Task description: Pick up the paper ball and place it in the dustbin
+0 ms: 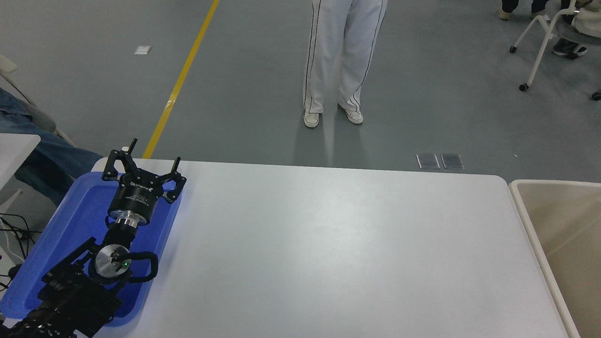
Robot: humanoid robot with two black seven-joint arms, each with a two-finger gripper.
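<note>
The dustbin [518,206] is a cream-beige bin with a thick pale rim, standing off the table's right edge and cut off by the picture. The part of its inside that shows holds nothing I can see. The paper ball is not in view. My left gripper [154,152] is parked at the lower left over the blue tray [80,220], its fingers spread open and holding nothing. My right arm and gripper are out of view.
The white table [328,244] fills the middle of the picture. A person in white trousers [335,61] stands on the floor beyond the far edge. A wheeled chair [544,37] stands at the top right. A person's blue-trousered leg [51,159] is at the left.
</note>
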